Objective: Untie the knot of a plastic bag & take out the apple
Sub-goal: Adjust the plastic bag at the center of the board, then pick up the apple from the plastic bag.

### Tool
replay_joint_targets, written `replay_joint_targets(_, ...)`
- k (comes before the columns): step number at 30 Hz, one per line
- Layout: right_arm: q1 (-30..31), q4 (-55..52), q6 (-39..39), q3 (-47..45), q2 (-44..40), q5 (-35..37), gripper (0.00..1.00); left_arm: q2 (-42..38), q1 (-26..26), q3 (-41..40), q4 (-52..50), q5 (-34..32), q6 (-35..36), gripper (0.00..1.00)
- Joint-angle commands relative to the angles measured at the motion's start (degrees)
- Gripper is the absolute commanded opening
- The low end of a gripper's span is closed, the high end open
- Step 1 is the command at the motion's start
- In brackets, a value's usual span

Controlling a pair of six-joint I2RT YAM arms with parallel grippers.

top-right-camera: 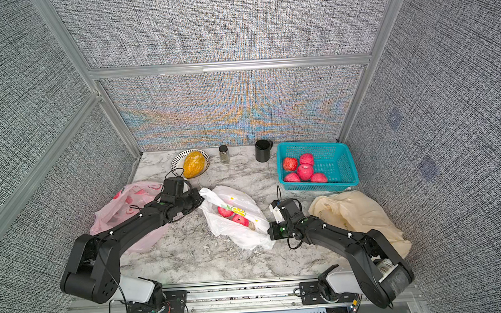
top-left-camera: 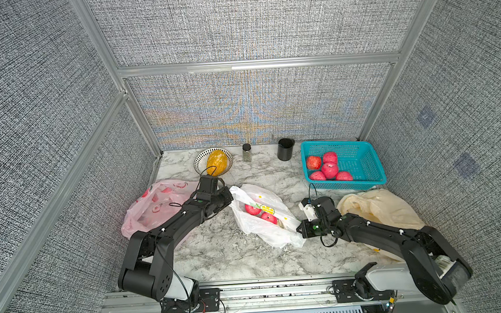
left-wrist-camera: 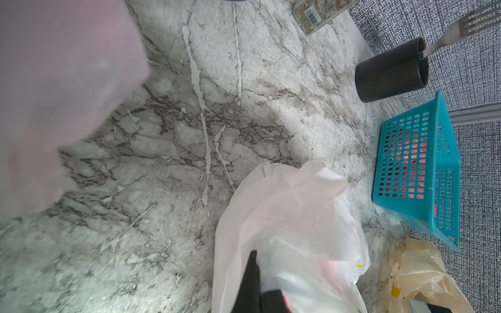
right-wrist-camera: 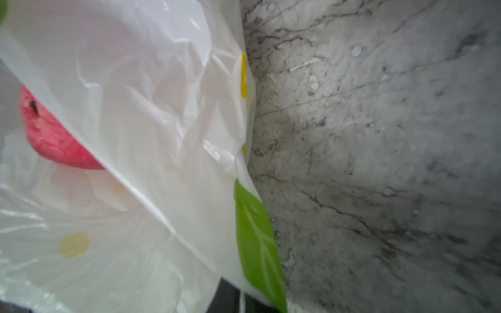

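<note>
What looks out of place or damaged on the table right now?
Nothing spilled or broken. The white bag lies slumped on its side with two apples inside. Crumpled pink bag and beige bag flank it. Only wear: pale streaks on the marble tabletop, like scratches or peeling film.

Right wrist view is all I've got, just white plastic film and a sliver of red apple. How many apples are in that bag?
Observer: Two red apples show inside the white plastic bag in a top view.
Operator: Is the other arm on it?
Observer: Yes, the left gripper is shut on the bag's far left corner.
Operator: Any container nearby?
Observer: A turquoise plastic basket stands at the table's back right corner, holding five more red apples.
</note>
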Motion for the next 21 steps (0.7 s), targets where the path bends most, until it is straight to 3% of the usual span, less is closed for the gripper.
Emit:
replay_joint_targets(1, 1.15, -4.98, -1.41, 2.93, -2.73, 2.37, 0.56, -0.31, -1.24, 0.88, 2.37, -2.56, 1.87, 0.05)
replay_joint_targets(2, 1.64, -6.24, -1.85, 4.34, -3.60, 2.30, 0.65, -0.42, -1.77, 1.24, 1.96, -2.93, 2.11, 0.05)
replay_joint_targets(6, 3.94, -11.93, -3.41, 11.06, -5.49, 3.69, 0.81, -0.68, -3.56, 2.40, 0.72, -3.97, 3.05, 0.07)
replay_joint_targets(8, 5.34, -14.27, -4.33, 14.74, -6.41, 5.45, 0.98, -0.86, -4.43, 2.89, 0.11, -4.68, 3.45, 0.07)
replay_joint_targets(13, 7.79, -11.83, -5.73, 21.04, -4.97, 4.49, 0.98, -1.74, -6.35, 3.30, -1.63, -6.33, 4.18, 0.07)
replay_joint_targets(21, 12.93, -3.15, -5.91, 24.96, 8.16, 0.46, 0.97, -2.92, -8.87, 0.96, -2.47, -7.04, 3.24, 0.08)
